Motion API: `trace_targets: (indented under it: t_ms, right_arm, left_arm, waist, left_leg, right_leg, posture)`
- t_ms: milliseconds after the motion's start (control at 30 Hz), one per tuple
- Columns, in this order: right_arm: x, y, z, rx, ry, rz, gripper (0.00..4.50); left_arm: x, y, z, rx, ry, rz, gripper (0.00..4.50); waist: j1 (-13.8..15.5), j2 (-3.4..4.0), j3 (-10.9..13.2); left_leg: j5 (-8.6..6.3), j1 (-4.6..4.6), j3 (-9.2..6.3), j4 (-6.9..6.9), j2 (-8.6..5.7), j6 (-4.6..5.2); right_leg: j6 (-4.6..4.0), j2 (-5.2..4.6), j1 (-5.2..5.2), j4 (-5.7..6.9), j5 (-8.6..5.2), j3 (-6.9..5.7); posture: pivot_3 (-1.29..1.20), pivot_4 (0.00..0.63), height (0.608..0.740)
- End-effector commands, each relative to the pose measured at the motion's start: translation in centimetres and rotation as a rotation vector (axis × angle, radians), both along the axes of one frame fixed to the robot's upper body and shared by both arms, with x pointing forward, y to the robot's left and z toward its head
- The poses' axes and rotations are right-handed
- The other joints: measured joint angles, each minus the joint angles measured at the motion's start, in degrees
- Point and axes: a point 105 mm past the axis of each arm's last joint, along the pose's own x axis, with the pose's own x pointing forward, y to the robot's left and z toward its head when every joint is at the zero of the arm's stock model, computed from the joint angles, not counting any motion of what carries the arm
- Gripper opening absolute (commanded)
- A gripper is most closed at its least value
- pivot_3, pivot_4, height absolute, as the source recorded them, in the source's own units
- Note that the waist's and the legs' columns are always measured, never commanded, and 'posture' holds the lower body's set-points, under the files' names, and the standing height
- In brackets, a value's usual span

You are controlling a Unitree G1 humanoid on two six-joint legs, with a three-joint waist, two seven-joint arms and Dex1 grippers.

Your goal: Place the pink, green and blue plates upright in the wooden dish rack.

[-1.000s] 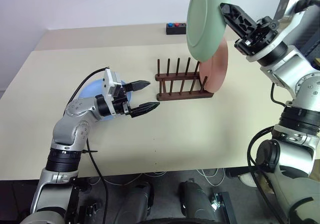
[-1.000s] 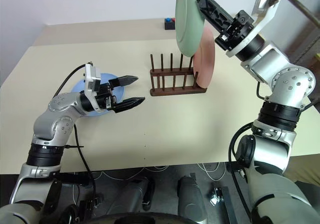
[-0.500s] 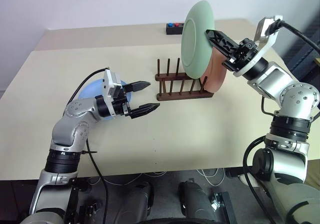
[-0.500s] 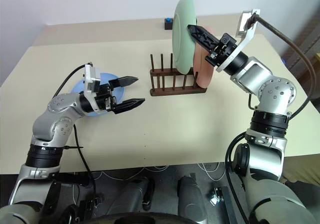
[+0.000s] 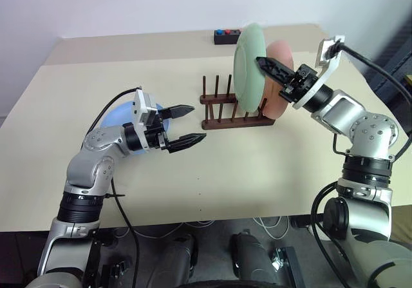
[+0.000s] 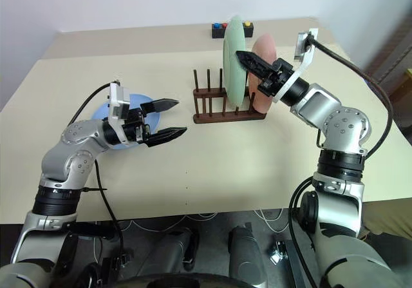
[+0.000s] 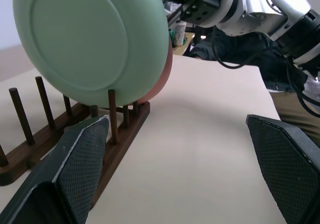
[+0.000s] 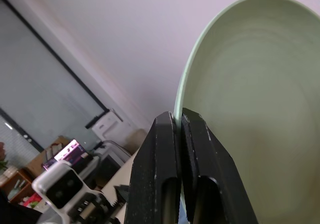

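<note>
The right gripper pinched the green plate's rim, the plate upright in the wooden dish rack beside the pink plate (also slotted); the left gripper hung spread wide, holding nothing, near the blue plate

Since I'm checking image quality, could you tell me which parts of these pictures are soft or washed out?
Left wrist view: the fingers are sharp, while the background beyond the table is softer. Right wrist view: the room beyond the plate's rim is blurred. Head views: evenly lit, with soft shadows on the table.
</note>
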Motion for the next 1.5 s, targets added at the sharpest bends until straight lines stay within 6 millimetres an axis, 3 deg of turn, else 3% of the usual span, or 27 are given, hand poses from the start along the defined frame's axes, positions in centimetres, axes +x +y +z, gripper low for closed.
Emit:
trace_targets:
  t_ms: [33,233,833,933,1000,1067,1167,1400,1500]
  right_arm:
    - [0.0,-0.4,1.2,-0.003,-0.052,-0.023,1.46]
    - [0.1,-0.6,1.5,-0.047,-0.070,-0.052,4.46]
    - [-2.2,-0.1,5.3,-0.131,-0.289,-0.035,4.46]
    - [-3.5,-0.7,7.8,-0.094,-0.420,-0.052,4.46]
    - [-5.2,-0.5,8.7,-0.105,-0.524,-0.022,4.46]
    - [-6.7,0.3,8.0,-0.157,-0.558,0.059,4.46]
    - [-8.2,1.5,4.9,-0.379,-0.624,0.115,4.46]
    - [-9.5,2.0,1.4,-0.531,-0.661,0.198,4.46]
    - [-9.0,1.9,1.2,-0.540,-0.662,0.191,4.46]
  left_arm:
    - [-0.5,0.0,0.8,-0.007,-0.033,-0.013,4.50]
    - [-0.7,0.0,0.8,-0.008,-0.035,-0.013,4.50]
    - [-0.7,0.0,0.6,-0.007,-0.032,-0.014,4.50]
    - [-0.3,0.5,0.6,0.007,-0.044,0.013,4.50]
    - [0.5,2.0,0.8,0.032,-0.043,0.065,4.50]
    - [1.3,4.0,1.4,0.045,-0.043,0.124,4.50]
    - [2.9,7.7,2.5,0.047,-0.014,0.260,4.50]
    - [6.8,14.8,3.4,0.001,0.147,0.642,4.50]
    - [7.4,17.5,1.4,0.125,0.233,0.776,4.50]
  waist:
    - [0.0,0.00,0.0]
    - [0.0,0.00,0.0]
    - [0.0,0.00,0.0]
    - [0.1,-0.01,0.0]
    - [0.1,-0.02,0.0]
    - [0.1,-0.03,0.0]
    - [0.1,-0.08,0.0]
    - [0.0,-0.19,0.1]
    - [-0.1,-0.30,0.2]
  left_leg:
    - [0.00,0.00,0.00,0.00,0.00,0.00]
    - [0.00,0.00,0.00,-0.01,0.00,0.00]
    - [0.00,-0.01,0.00,-0.03,0.00,0.00]
    - [0.00,-0.01,0.00,-0.02,0.00,0.00]
    - [0.00,-0.01,-0.01,-0.04,0.00,0.00]
    - [0.00,-0.02,-0.02,-0.09,0.00,0.00]
    - [-0.01,-0.02,-0.06,-0.14,0.03,0.00]
    - [0.00,-0.02,-0.04,0.01,-0.01,0.00]
    - [0.00,-0.02,-0.05,-0.01,0.01,-0.01]
  right_leg:
    - [0.00,0.00,0.00,0.00,0.00,0.00]
    - [0.00,0.00,0.00,-0.01,0.00,0.00]
    - [0.00,-0.01,0.00,-0.04,0.00,-0.02]
    - [0.00,-0.01,0.00,-0.04,0.00,-0.02]
    - [0.01,-0.01,0.00,-0.05,-0.01,-0.03]
    - [0.01,0.00,-0.03,-0.06,-0.01,-0.04]
    - [0.01,0.02,-0.04,-0.10,-0.02,-0.10]
    - [0.04,0.00,0.02,-0.09,-0.01,-0.13]
    - [0.04,0.02,0.00,-0.09,-0.01,-0.13]
  posture:
    - [0.00,0.150,0.740]
    - [0.00,0.150,0.740]
    - [0.00,0.150,0.740]
    - [0.00,0.150,0.740]
    - [0.00,0.150,0.740]
    - [0.00,0.150,0.740]
    - [0.00,0.150,0.740]
    - [0.00,0.150,0.740]
    - [0.00,0.150,0.740]
